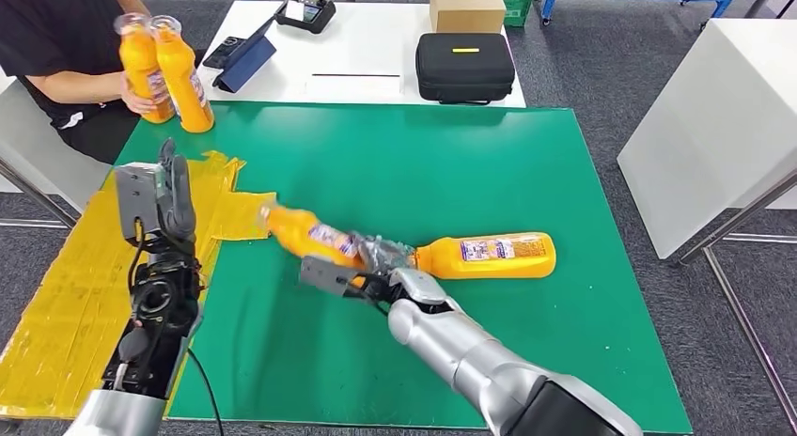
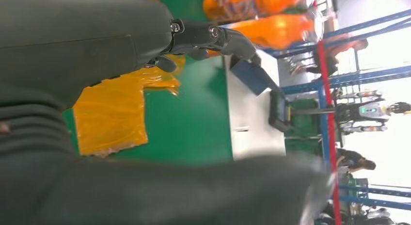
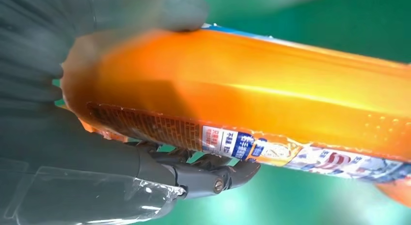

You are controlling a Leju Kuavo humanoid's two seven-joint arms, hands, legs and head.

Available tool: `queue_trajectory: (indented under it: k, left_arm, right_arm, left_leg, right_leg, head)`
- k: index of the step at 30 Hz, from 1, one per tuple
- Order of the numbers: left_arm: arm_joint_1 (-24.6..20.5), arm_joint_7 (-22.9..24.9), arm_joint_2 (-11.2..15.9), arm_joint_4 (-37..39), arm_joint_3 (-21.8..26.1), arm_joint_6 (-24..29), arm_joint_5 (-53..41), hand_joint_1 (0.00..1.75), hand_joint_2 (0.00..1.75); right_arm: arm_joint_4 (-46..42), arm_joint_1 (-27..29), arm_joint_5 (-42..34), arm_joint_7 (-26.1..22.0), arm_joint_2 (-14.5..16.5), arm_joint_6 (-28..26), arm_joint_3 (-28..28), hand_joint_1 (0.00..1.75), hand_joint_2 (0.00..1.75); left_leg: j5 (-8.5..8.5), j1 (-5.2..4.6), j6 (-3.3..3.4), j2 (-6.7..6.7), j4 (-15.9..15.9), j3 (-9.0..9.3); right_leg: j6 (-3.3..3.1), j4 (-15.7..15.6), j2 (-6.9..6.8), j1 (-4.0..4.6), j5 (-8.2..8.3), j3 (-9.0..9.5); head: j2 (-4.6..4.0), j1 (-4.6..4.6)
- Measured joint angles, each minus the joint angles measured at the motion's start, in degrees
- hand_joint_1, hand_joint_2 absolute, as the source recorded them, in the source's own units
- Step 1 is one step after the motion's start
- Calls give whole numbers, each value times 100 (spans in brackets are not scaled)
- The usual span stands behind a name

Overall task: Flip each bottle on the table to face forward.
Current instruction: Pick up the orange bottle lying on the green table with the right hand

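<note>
My right hand point(image 1: 362, 267) grips an orange juice bottle point(image 1: 305, 233) near the middle of the green mat point(image 1: 451, 163), holding it tilted with its cap toward the left. Up close in the right wrist view, that bottle point(image 3: 252, 89) lies between my thumb and the dark fingers point(image 3: 213, 179), label showing. A second orange bottle point(image 1: 489, 256) lies on its side on the mat just right of the hand, its label up. My left hand point(image 1: 167, 196) is raised over the mat's left edge, holding nothing; its fingers point(image 2: 213, 38) are extended.
A person at the back left holds two more orange bottles point(image 1: 164, 70) upright at the mat's corner. Yellow sheeting point(image 1: 66, 304) covers the table's left side. A black case point(image 1: 464, 67), cardboard box point(image 1: 466, 6) and tablet point(image 1: 242, 60) sit on the white table behind.
</note>
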Motion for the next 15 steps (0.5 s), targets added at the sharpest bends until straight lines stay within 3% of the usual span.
queue_trajectory:
  k: [7, 15]
  left_arm:
    - [93, 59, 40, -161, 263, -155, 204, 0, 175]
    - [247, 156, 48, -310, 525, -753, 944, 0, 175]
  right_arm:
    - [-291, 125, -221, -303, -101, -333, -557, 175, 175]
    - [-1483, 744, -431, -739, -331, -716, -1237, 175, 175]
  left_leg:
    - [4, 0, 1, -2, 1, -29]
    - [4, 0, 1, -1, 1, -47]
  right_leg:
    - [3, 0, -2, 0, 1, -28]
    - [3, -1, -2, 0, 1, -47]
  head:
    - [0, 0]
    - [0, -1]
